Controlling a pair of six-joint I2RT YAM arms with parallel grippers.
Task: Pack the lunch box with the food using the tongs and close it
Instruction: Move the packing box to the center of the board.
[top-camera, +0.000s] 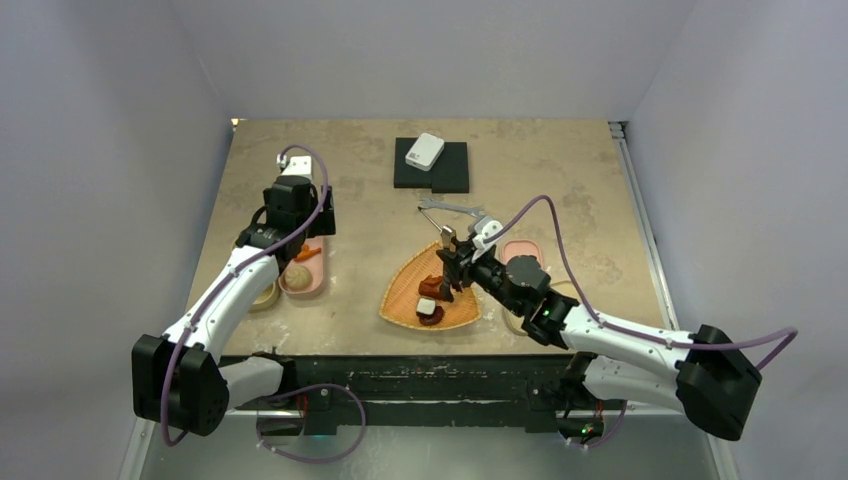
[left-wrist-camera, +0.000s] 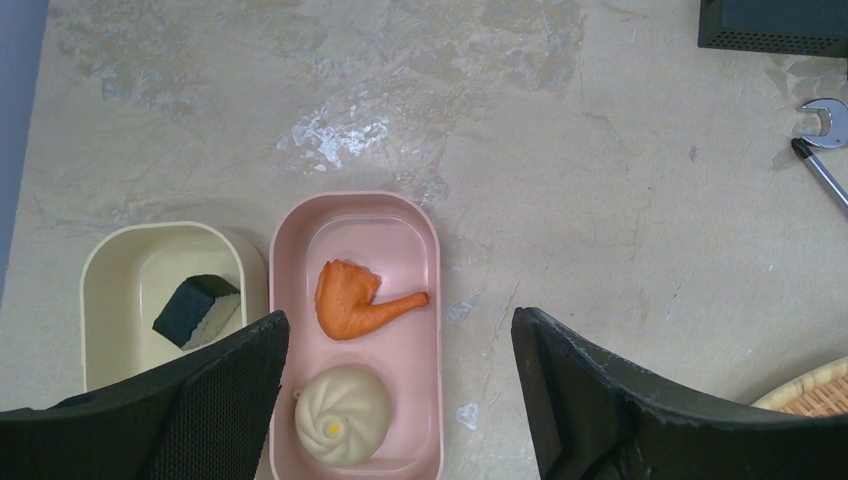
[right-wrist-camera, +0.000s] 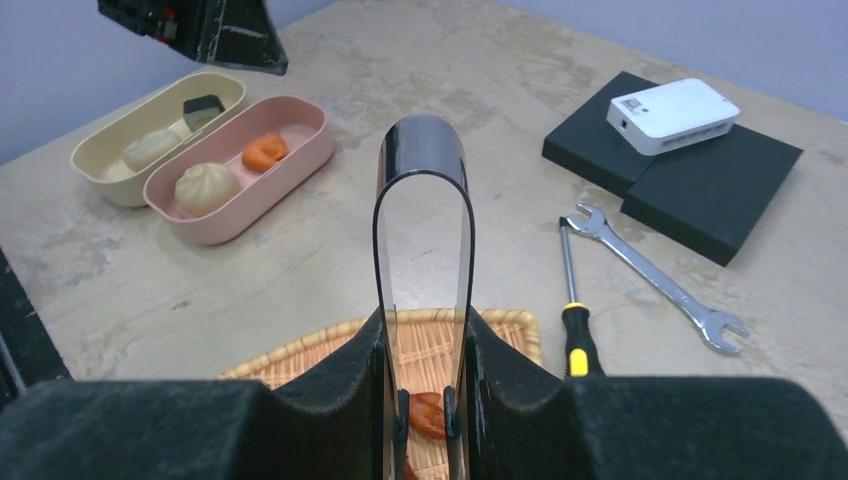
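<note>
Tongs (right-wrist-camera: 423, 190) squeezed by right gripper (right-wrist-camera: 425, 360), tips empty over red piece (right-wrist-camera: 428, 413) in basket (right-wrist-camera: 300, 350). Left gripper (left-wrist-camera: 395, 330) wide open, empty, above pink box (left-wrist-camera: 430, 230). Risk: tongs dropped if squeeze is eased too far.

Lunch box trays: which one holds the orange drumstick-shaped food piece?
The pink oblong plastic tray; the cream tray beside it holds a black-and-white block instead.

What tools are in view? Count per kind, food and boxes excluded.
tongs: 1
wrench: 1
screwdriver: 1
Total: 3
</note>
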